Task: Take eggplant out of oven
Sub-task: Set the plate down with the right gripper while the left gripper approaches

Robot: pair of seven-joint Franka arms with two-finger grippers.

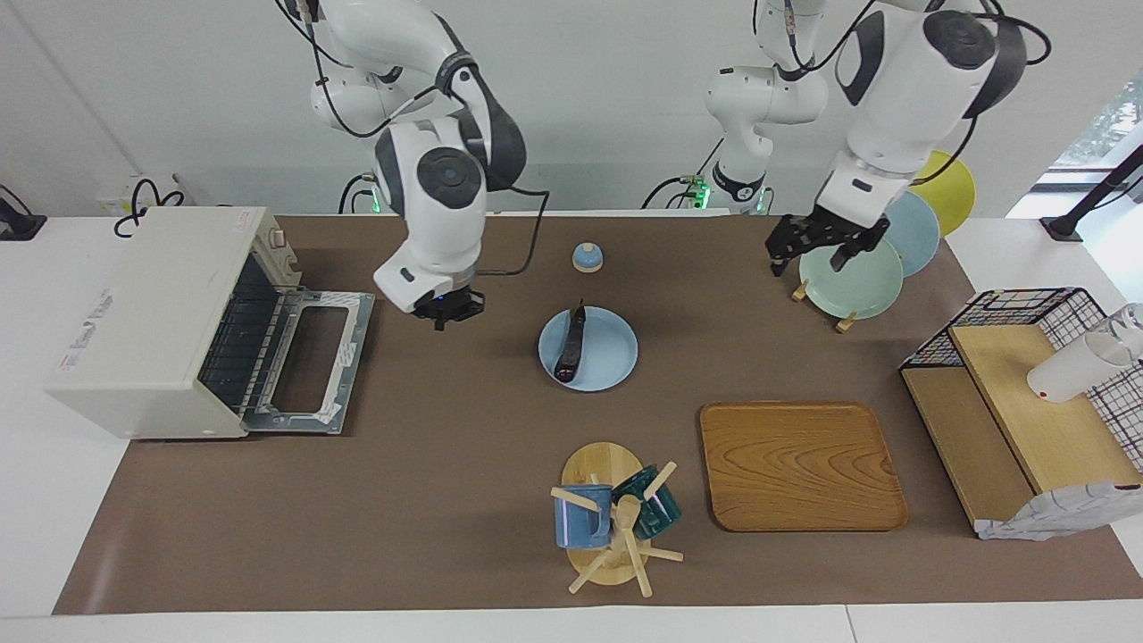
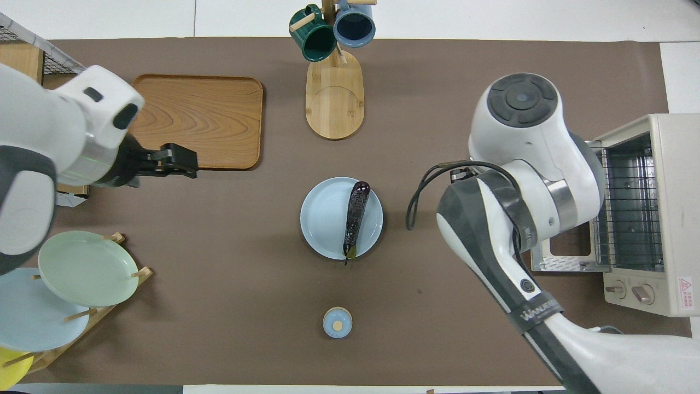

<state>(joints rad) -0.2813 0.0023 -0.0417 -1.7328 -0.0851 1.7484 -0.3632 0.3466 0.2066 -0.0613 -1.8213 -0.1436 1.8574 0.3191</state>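
The dark purple eggplant [image 1: 570,344] lies on a light blue plate [image 1: 616,357] in the middle of the table; it also shows in the overhead view [image 2: 355,219]. The off-white oven [image 1: 152,321] stands at the right arm's end with its glass door [image 1: 312,362] dropped open and its wire rack [image 2: 629,213] bare. My right gripper [image 1: 444,314] hangs in the air over the mat between the oven door and the plate, holding nothing. My left gripper [image 1: 808,265] is open and empty, raised over the mat by the plate rack.
A plate rack [image 1: 853,277] with several plates stands at the left arm's end. A wooden tray [image 1: 799,464], a mug tree [image 1: 612,518] with two mugs, a small blue lid [image 1: 587,257] and a wire shelf [image 1: 1018,384] also stand on the mat.
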